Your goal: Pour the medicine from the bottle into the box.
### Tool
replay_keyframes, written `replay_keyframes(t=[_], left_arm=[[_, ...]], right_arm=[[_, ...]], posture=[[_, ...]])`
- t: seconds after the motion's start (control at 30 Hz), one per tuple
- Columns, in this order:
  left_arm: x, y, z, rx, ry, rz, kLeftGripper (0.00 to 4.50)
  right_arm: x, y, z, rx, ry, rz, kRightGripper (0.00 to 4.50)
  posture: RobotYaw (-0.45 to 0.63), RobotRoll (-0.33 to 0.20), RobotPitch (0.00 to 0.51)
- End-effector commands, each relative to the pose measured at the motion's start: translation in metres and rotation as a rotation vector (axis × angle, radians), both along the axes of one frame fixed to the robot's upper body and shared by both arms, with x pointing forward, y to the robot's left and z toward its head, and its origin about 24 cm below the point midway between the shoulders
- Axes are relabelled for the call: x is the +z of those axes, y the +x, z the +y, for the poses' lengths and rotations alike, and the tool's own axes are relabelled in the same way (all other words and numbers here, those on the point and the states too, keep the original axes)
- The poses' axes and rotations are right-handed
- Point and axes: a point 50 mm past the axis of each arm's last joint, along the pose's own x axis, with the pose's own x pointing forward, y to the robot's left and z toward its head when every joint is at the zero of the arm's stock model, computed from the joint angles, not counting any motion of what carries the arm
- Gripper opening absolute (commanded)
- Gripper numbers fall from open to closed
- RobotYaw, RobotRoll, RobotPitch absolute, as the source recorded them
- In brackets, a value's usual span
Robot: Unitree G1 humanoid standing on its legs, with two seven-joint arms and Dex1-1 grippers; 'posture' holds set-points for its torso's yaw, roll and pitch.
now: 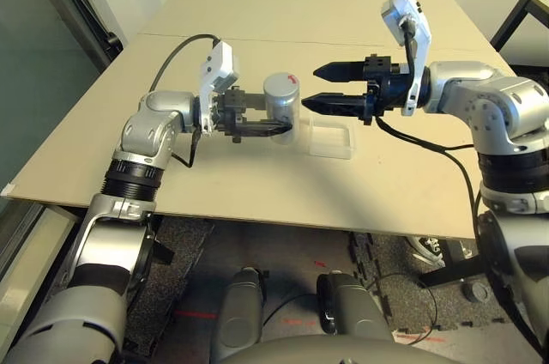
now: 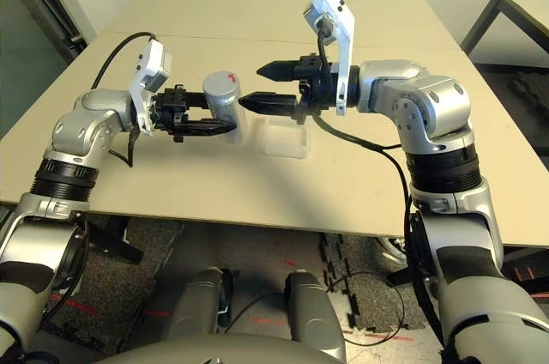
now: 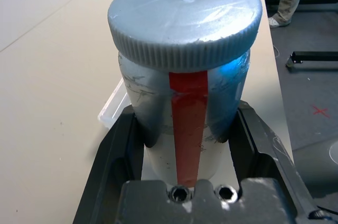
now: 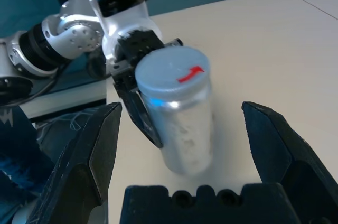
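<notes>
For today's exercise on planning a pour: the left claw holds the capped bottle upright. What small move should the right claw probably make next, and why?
Probably bring the open right claw forward to close around the round grey cap. The small silver-grey cylindrical bottle with a red stripe sits clamped in the left claw, cap on, beside the clear plastic square box. Nothing can pour until that cap comes off.

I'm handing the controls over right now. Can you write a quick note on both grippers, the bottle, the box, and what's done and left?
Left gripper: shut on the bottle, held upright above the table, cap on.
Right gripper: open, empty, pointing at the cap from beside it, not touching.
Box: on the table just to the right of the bottle, nothing visible inside.
Done: bottle picked up.
Left: take the cap off, tip the bottle over the box.
</notes>
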Motion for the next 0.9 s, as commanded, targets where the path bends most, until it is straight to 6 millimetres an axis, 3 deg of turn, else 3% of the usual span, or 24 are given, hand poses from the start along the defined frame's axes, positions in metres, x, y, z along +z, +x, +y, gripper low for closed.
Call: replay_keyframes(t=[0.03,0.47,0.9], left_arm=[[0.001,0.002,-0.006,-0.015,0.010,-0.016,2.44],[-0.002,0.005,-0.015,-0.036,0.003,-0.014,2.44],[-0.005,0.003,-0.012,-0.027,-0.001,-0.003,2.44]], right_arm=[[0.003,0.002,0.013,-0.001,-0.021,-0.043,4.50],[0.005,0.019,0.037,-0.062,-0.043,-0.117,4.50],[0.004,0.024,0.011,-0.166,-0.037,-0.110,4.50]], posture=[[-0.02,0.000,0.069],[-0.03,0.000,0.067],[-0.03,0.000,0.074]])
